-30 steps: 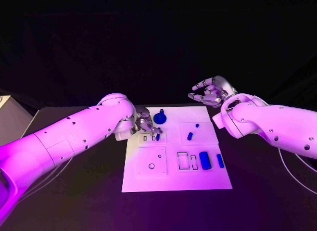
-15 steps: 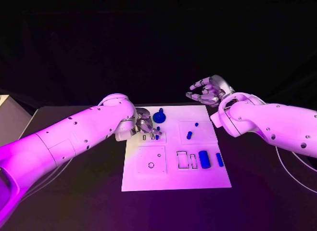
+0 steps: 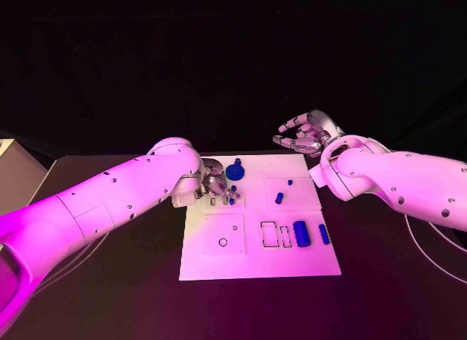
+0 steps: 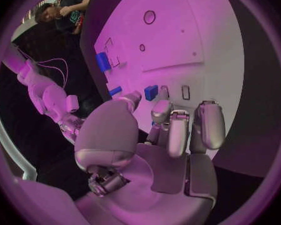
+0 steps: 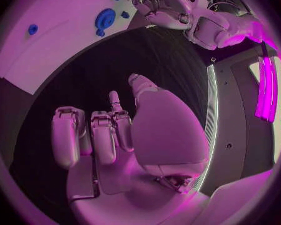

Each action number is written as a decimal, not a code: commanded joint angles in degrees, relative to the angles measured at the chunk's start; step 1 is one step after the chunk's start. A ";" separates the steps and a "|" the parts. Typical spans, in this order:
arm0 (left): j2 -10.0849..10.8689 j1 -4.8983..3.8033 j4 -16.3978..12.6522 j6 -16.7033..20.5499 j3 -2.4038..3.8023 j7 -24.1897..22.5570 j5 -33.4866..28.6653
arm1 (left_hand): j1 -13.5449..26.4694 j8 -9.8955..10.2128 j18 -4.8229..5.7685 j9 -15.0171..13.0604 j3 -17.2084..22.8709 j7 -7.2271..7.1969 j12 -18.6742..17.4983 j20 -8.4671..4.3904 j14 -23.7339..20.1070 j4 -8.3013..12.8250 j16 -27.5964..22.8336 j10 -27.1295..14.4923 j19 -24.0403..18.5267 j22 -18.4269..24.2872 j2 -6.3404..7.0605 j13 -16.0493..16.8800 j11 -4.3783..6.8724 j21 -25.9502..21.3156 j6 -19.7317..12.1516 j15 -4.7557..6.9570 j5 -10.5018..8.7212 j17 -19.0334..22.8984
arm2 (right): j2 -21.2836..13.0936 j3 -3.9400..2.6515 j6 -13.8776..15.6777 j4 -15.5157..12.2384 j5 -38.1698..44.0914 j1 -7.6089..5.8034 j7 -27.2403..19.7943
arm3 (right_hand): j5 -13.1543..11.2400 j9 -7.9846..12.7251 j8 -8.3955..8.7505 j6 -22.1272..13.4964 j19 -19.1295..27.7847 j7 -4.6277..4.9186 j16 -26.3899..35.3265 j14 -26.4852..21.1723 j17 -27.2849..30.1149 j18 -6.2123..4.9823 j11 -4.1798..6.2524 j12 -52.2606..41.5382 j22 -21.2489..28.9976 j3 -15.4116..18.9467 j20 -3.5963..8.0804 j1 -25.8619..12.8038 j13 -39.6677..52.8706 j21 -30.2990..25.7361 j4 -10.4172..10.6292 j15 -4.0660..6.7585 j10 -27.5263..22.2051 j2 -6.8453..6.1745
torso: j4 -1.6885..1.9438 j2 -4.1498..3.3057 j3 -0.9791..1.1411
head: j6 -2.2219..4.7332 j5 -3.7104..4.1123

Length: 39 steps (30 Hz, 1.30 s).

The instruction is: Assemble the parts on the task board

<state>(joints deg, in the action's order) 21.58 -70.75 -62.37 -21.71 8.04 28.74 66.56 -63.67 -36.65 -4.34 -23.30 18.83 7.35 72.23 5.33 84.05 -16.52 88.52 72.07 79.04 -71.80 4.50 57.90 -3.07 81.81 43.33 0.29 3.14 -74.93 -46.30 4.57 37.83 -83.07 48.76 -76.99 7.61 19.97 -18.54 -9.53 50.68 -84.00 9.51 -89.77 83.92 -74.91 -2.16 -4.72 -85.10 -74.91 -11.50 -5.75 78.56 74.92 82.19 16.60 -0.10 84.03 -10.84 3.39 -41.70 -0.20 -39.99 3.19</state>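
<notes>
task board (image 3: 259, 265), left hand (image 3: 215, 185) above parts (image 3: 300, 234)

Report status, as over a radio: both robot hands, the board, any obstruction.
Left robot hand low over task board, holding nothing. Right robot hand raised beyond the board, empty. Blue parts on board. Nothing blocking.

The black tabletop (image 3: 110, 283) carries the white task board (image 3: 256, 256), which lies flat at its middle, with dark surface showing on either side.
</notes>
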 commanded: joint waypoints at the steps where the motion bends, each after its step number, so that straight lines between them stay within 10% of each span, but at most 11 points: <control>1: -0.27 -0.06 0.08 -0.51 -0.01 -0.38 -0.75 | -0.80 -0.35 0.38 -0.07 0.40 0.00 -0.29 -0.09 5.03 -0.09 0.16 -0.03 0.08 0.09 -0.05 -0.10 0.17 0.10 0.33 0.43 -0.19 -12.46 | 0.09 -0.03 -1.06 0.07 0.80 -0.01 0.30 | 0.20 0.03 0.02 -0.34 -3.41 0.13 -0.23 6.07 -15.07 0.11 -0.01 -0.29 -7.54 -0.25 0.08 -0.47 10.58 -0.21 -0.04 -0.06 1.02 0.03 | 0.07 -0.04 -0.01 | -0.01 0.07; 27: -0.63 -0.03 0.39 2.00 -0.08 -1.03 -1.81 | -5.73 -4.75 0.37 -4.12 13.12 -1.17 -1.03 -0.80 4.98 1.48 0.06 -0.38 -0.17 -0.06 2.31 -0.81 1.25 0.21 0.61 1.36 -0.19 -12.38 | 0.68 -0.02 -2.23 0.66 1.40 0.00 1.42 | 0.22 0.03 0.00 -0.32 -3.41 0.13 -0.20 6.05 -15.00 0.10 -0.01 -0.39 -7.50 -0.42 0.08 -0.54 10.66 -0.25 -0.05 -0.06 1.12 0.13 | 0.07 -0.03 0.02 | -0.65 0.12; 39: -0.25 -0.02 0.19 6.25 -0.08 -1.89 -5.11 | -8.34 -9.72 0.38 -10.42 24.71 -2.54 -0.93 -1.65 5.04 8.64 0.07 0.90 -0.21 -0.20 3.10 0.00 2.51 0.18 -0.43 2.44 -0.08 -12.50 | 0.93 -0.01 -2.77 0.95 1.38 0.05 1.93 | 0.25 0.03 -0.03 -0.28 -3.43 0.13 -0.20 6.05 -15.00 0.12 0.00 -0.47 -7.56 -0.52 0.08 -0.59 10.73 -0.19 -0.06 -0.06 1.21 0.19 | 0.06 -0.03 0.07 | -0.63 0.12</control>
<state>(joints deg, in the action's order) 21.30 -70.74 -62.03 -17.78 7.95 27.93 63.58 -71.25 -46.02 -4.35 -29.83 40.26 5.17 71.40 3.88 83.95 -11.07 88.52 72.82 78.82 -71.93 7.79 57.87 -0.68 81.81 42.81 2.26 2.69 -74.93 -45.41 4.58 36.10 -82.17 49.45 -76.96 9.38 19.96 -18.53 -9.53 50.68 -84.00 9.51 -89.77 83.92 -74.91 -2.16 -4.72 -85.37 -74.94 -11.66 -5.75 78.57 74.91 82.19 16.44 -0.10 84.03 -10.85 3.46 -41.74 -0.12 -40.62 3.28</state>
